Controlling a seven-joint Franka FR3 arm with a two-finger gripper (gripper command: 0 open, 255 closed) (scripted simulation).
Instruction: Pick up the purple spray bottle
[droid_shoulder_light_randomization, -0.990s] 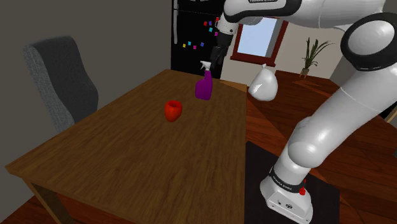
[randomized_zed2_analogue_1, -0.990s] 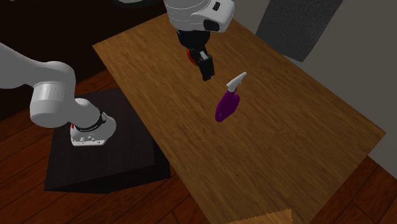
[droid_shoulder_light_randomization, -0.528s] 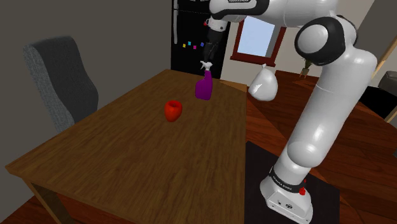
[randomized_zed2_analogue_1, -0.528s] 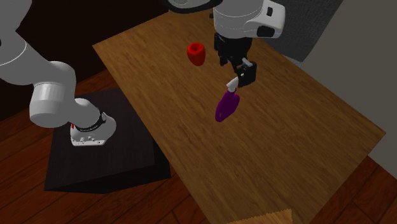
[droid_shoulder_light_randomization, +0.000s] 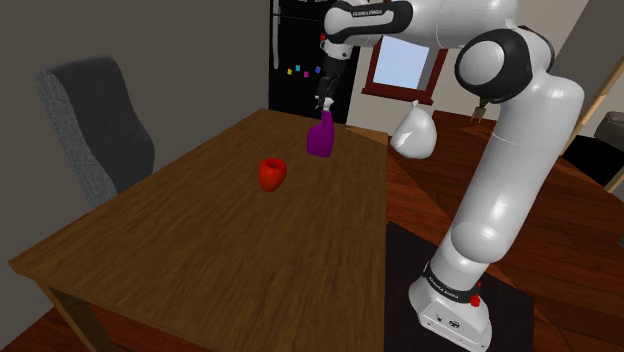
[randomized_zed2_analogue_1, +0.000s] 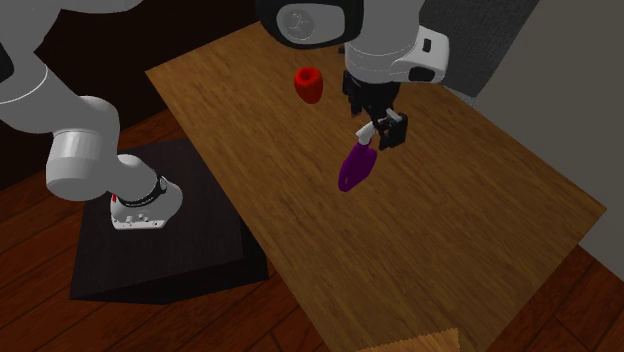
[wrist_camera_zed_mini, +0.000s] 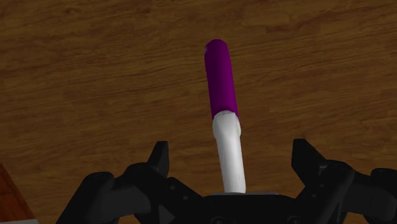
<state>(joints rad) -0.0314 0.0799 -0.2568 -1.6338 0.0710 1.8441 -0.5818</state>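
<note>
**My gripper is wide open over the spray bottle's head**

I hold my gripper (droid_shoulder_light_randomization: 325, 91) straight above the purple spray bottle (droid_shoulder_light_randomization: 319, 138) and point it down at it. My two fingers (wrist_camera_zed_mini: 159, 162) stand far apart. In the wrist view the bottle's white spray head (wrist_camera_zed_mini: 229, 149) comes up between them, and neither finger touches it. So I am grasping nothing at this moment.

The bottle stands upright on the wooden table (droid_shoulder_light_randomization: 200, 230), with the purple body below and the white head on top. In the shoulder view it is near the far end of the table, on the side of the black refrigerator (droid_shoulder_light_randomization: 290, 45), which carries small coloured magnets.

A small red cup (droid_shoulder_light_randomization: 271, 173) is on the same table. It is apart from the bottle, toward the shoulder view's left and closer to that camera. A grey chair (droid_shoulder_light_randomization: 95, 125) stands at the table's left side in that view.

Beyond the table, at the shoulder view's right of the bottle, there is a white bag (droid_shoulder_light_randomization: 414, 132). A window (droid_shoulder_light_randomization: 405, 65) with a reddish-brown frame is behind it.

My stand (droid_shoulder_light_randomization: 452, 310) rests on a black box (droid_shoulder_light_randomization: 400, 290) on the wooden floor, beside the table.
</note>
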